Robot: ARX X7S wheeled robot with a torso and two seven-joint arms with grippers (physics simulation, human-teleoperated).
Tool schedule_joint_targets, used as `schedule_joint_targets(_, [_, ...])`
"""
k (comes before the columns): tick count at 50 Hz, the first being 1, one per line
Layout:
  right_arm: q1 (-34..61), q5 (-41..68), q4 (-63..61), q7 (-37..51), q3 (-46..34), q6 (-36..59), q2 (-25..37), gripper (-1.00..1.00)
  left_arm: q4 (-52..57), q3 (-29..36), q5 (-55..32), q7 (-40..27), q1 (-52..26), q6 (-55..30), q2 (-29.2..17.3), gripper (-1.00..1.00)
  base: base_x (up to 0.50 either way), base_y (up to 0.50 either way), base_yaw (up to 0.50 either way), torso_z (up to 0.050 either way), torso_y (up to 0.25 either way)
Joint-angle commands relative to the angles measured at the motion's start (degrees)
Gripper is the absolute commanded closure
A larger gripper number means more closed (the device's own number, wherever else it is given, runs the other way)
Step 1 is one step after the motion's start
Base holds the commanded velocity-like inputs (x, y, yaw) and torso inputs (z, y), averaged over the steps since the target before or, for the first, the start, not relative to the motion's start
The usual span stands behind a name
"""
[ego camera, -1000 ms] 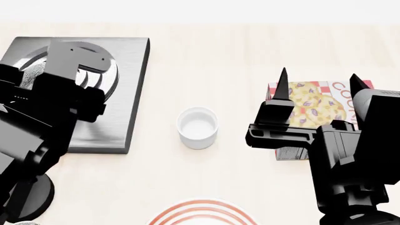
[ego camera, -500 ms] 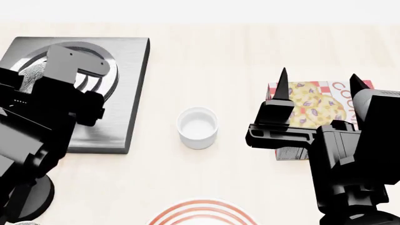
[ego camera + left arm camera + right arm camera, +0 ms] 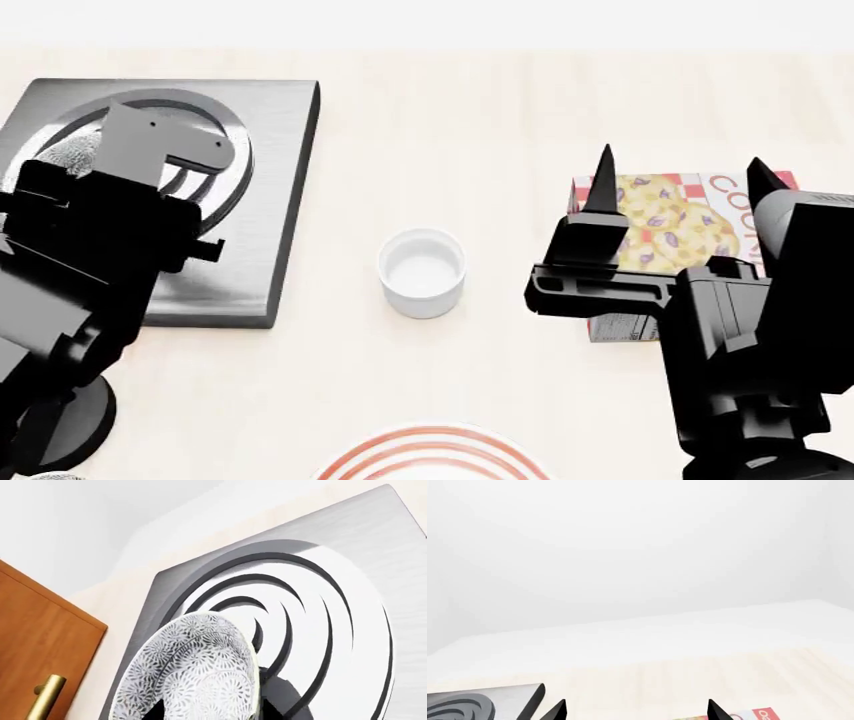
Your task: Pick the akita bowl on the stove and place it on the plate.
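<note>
The akita bowl point(image 3: 193, 675), speckled grey-white, sits on the stove point(image 3: 347, 580) over its black burner rings. My left gripper point(image 3: 210, 710) is open right at the bowl: one fingertip point(image 3: 157, 711) shows in front of its patterned wall, the other point(image 3: 265, 707) just outside its rim. In the head view my left arm point(image 3: 107, 230) covers most of the stove point(image 3: 267, 130), and only a sliver of the bowl point(image 3: 67, 155) shows. The red-ringed plate point(image 3: 434, 455) lies at the near table edge. My right gripper point(image 3: 681, 175) hangs open and empty.
A small plain white cup point(image 3: 422, 272) stands between stove and plate. A cookie box point(image 3: 667, 215) lies under my right gripper. A wooden cabinet door point(image 3: 40, 640) with a brass handle stands beside the stove. A black round object point(image 3: 60, 420) sits at the near left.
My left arm has come down and toward me over the stove, bringing the gripper closer around the bowl. The bowl and my right arm have stayed put.
</note>
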Motion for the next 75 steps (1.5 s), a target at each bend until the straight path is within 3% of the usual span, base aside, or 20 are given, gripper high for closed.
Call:
schedule_joint_targets(1, [0.1,0.38,0.03,0.28,-0.02,0.03,0.2,-1.0,-0.78,0.31,0.48,0.35,0.02,0.77,0.08,1.0,0.0,0.0,0.0,0.0,0.0])
schedule_joint_targets(23, [0.11,0.74,0.24,0.64,-0.31,-0.35,0.5,-1.0,0.74,-0.11,0.03,-0.06,0.1,0.58,-0.45,1.0,0.0,0.0,0.0,0.0,0.0])
schedule_joint_targets(33, [0.22,1.05,0.28,0.9,-0.46,-0.3,0.59,-1.0,-4.5,-3.95,-0.29,-0.34,-6.48,11.06,0.61,1.0,0.0,0.0,0.0,0.0,0.0])
schedule_joint_targets(41, [0.33,1.28,0.2,1.21,-0.54,-0.19,0.72,-1.0,17.85,-3.84,-1.63,2.35,-9.23,10.55,-6.71,1.0,0.0,0.0,0.0,0.0,0.0])
schedule_joint_targets(48, [0.6,1.93,-0.25,1.8,-0.4,0.43,0.8,-1.0,37.37,0.83,-0.63,7.33,-9.71,8.43,-13.48,1.0,0.0,0.0,0.0,0.0,0.0])
schedule_joint_targets(62, [0.37,1.58,0.57,1.37,-0.71,-0.66,1.14,-1.0,74.16,12.54,-1.34,29.09,-5.6,12.0,-32.5,1.0,0.0,0.0,0.0,0.0,0.0])
schedule_joint_targets(75, [0.48,2.01,0.35,1.92,-0.9,-0.49,1.21,-1.0,82.54,18.99,4.76,42.79,-5.27,19.99,-40.52,1.0,0.0,0.0,0.0,0.0,0.0])
